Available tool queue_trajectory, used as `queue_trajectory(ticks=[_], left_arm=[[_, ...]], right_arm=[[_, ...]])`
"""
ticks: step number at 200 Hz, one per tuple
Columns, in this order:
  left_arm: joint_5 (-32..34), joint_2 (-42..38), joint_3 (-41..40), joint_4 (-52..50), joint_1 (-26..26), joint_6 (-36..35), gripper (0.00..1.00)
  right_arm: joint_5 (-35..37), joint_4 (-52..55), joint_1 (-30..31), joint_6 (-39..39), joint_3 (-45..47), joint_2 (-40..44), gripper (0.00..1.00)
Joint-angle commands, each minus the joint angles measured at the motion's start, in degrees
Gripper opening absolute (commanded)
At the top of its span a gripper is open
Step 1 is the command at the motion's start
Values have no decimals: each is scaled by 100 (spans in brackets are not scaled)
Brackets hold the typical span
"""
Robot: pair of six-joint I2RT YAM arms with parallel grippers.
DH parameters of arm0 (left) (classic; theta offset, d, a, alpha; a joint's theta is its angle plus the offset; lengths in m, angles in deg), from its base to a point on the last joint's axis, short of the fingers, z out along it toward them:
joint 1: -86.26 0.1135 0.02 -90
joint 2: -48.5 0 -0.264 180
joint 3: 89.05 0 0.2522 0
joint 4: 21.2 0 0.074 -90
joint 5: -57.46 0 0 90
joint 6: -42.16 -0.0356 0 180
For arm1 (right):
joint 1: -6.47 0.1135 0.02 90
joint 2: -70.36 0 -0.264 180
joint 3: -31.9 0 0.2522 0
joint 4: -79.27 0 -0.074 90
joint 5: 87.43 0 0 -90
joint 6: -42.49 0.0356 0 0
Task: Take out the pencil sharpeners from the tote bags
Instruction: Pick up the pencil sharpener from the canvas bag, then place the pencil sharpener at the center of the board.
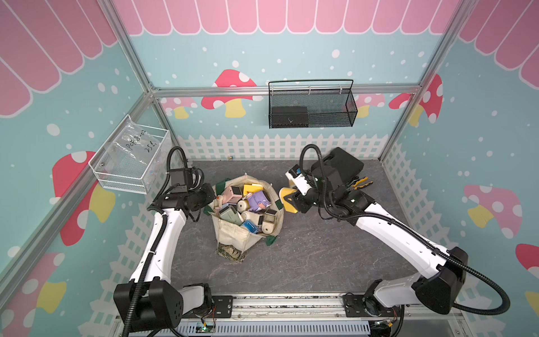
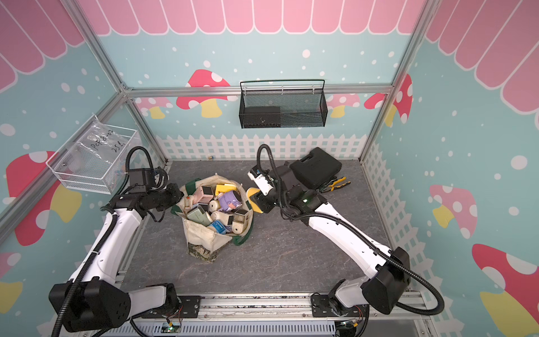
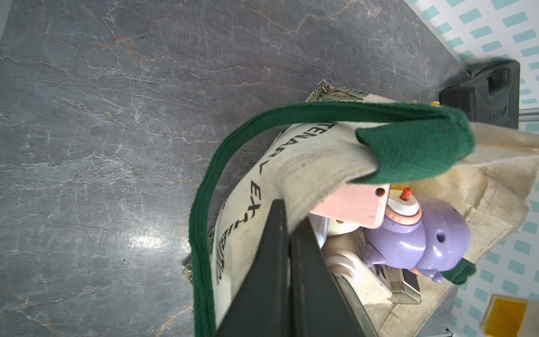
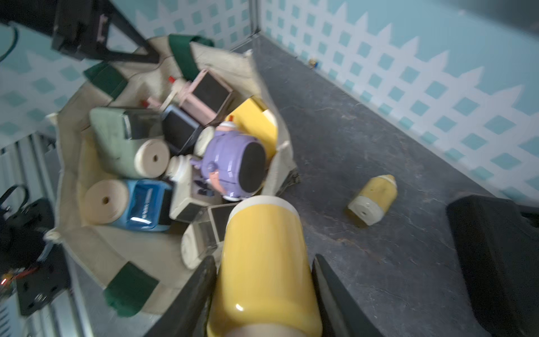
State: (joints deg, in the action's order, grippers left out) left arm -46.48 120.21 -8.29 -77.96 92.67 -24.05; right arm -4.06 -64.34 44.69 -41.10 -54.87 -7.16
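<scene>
In both top views the tote bag (image 1: 233, 236) sits on the left part of the table (image 1: 306, 251), mouth open and packed with pencil sharpeners (image 1: 250, 204). The left gripper (image 1: 215, 201) is at its left rim, and the right gripper (image 1: 289, 201) is just right of it with a yellow sharpener (image 1: 284, 192).

Left wrist view: the jaws are pinched together on the bag's cream rim, with a purple sharpener (image 3: 417, 242) inside.

Right wrist view: the jaws clamp the yellow sharpener outside the bag — a second yellow sharpener (image 4: 373, 200) lies on the table, apart from the bag.

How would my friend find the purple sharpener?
Find the open cream tote bag on the left part of the grey table. In its mouth sits the purple sharpener. It is the only purple one, rounded like a cartoon figure; the pink sharpener beside it is boxy.
</scene>
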Motion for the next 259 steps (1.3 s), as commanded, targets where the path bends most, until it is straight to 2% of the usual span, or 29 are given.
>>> queue_trajectory(ticks=[1, 29, 39, 50, 79, 153, 196, 259], left_arm=[[67, -52, 148, 80, 30, -14, 0], [59, -41, 146, 78, 33, -15, 0], [53, -43, 148, 81, 27, -15, 0], [71, -49, 146, 79, 25, -14, 0], [104, -65, 138, 81, 27, -17, 0], [105, -86, 139, 81, 34, -19, 0], [67, -43, 146, 81, 33, -10, 0], [79, -43, 143, 81, 32, -14, 0]], right_arm=[[579, -1098, -366, 469, 764, 390, 30], [1037, -1981, -813, 694, 1718, 493, 29], [1084, -2324, -950, 751, 1961, 404, 29], [1457, -2558, -1006, 808, 2080, 152, 28], [1979, -3097, -1111, 1054, 1975, -730, 28], [2258, -4749, -1177, 780, 928, -2714, 28], [2372, -5152, -1186, 873, 621, -3402, 28], [2463, -5334, -1185, 883, 491, -3892, 29]])
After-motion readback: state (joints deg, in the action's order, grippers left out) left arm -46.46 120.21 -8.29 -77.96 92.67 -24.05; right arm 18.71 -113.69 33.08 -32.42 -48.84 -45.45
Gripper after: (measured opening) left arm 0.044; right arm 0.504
